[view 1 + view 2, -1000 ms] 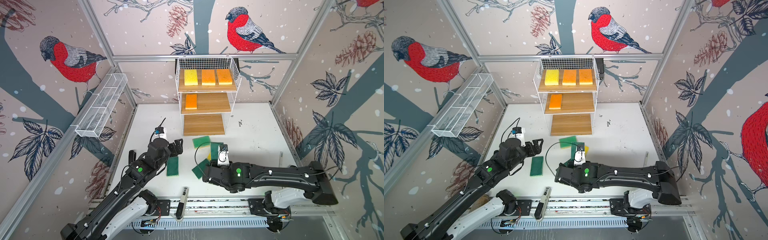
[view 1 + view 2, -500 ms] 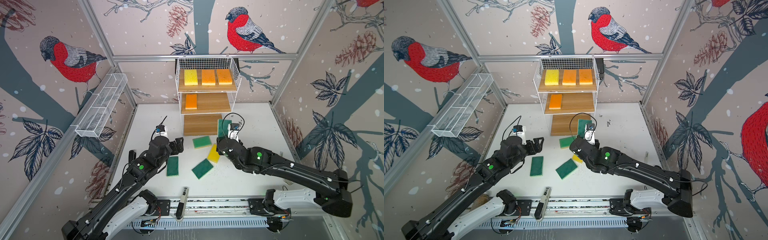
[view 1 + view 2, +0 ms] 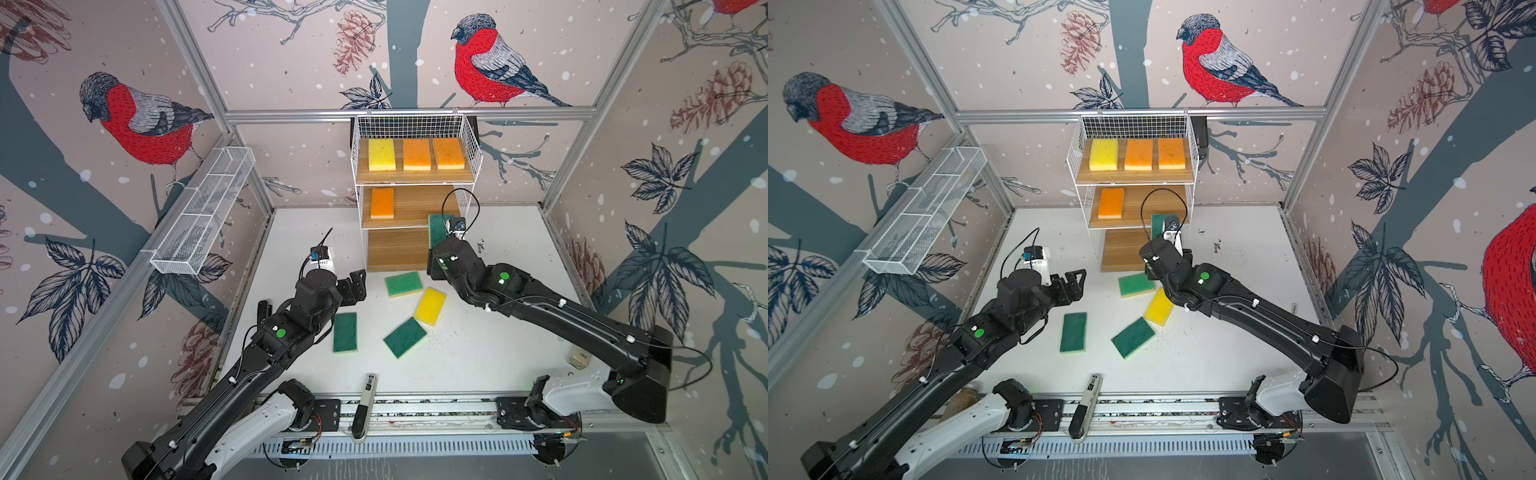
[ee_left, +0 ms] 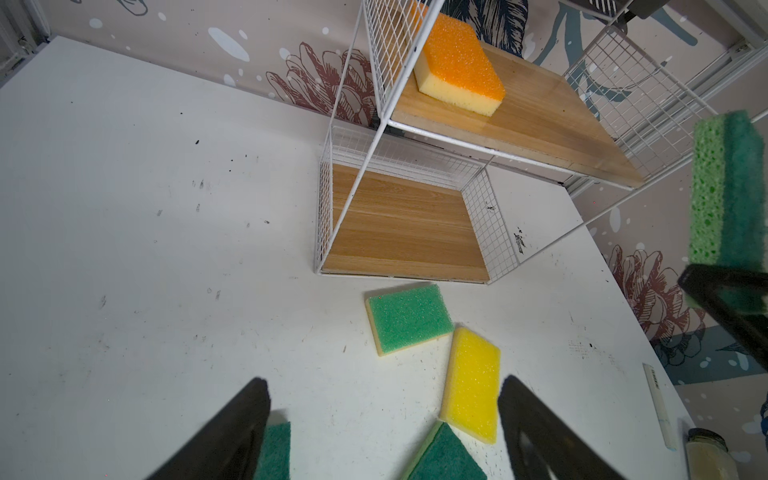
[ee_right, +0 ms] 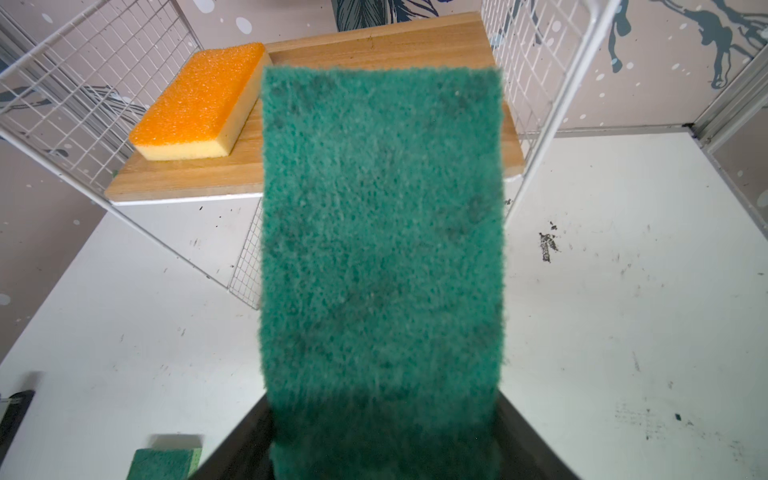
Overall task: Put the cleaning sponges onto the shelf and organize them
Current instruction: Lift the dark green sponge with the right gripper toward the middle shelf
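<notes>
- The dark green sponge has a rough, fuzzy, scratchy face — matt, not shiny.
- The orange sponge is bumpy on top, with soft yellow foam full of tiny holes underneath.
- The shelf has smooth wooden boards with a little shine, and thin white wire sides.
- The tabletop is white, smooth and matt — with small dark scuffs.
- The left claw looks like black matt plastic.
- The mesh basket is thin white wire.

Bright, even light; only faint, soft shadows on the table below the left gripper. Bars look straight at the edges of both top views. The green sponge gripped by the right gripper is blurred; the left gripper's fingers too.
</notes>
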Tool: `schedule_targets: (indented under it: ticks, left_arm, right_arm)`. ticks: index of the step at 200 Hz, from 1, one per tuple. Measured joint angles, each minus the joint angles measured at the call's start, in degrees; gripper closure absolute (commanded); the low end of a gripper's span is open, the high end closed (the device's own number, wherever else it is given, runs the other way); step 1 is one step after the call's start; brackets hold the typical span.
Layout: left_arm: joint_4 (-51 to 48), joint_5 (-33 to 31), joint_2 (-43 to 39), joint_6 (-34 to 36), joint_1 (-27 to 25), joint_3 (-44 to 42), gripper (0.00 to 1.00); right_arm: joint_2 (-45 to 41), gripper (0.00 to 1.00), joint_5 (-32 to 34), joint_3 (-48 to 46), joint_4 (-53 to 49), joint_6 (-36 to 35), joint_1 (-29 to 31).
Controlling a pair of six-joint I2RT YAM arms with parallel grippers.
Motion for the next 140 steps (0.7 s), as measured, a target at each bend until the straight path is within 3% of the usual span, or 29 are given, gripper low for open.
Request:
schedule_targets:
  ticks: [63, 140]
  left_arm:
    - [1.36, -1.09, 0.87, 2.08, 0.0, 0.07, 0.13]
    - [3.74, -1.4, 1.7, 3.63, 0.04, 0.04, 0.13]
  right_arm:
    - [4.44, 0.31, -0.92, 3.13, 2.99, -4.63, -4.11]
    - [11.15, 0.31, -2.14, 9.14, 6.21, -8.0, -4.46]
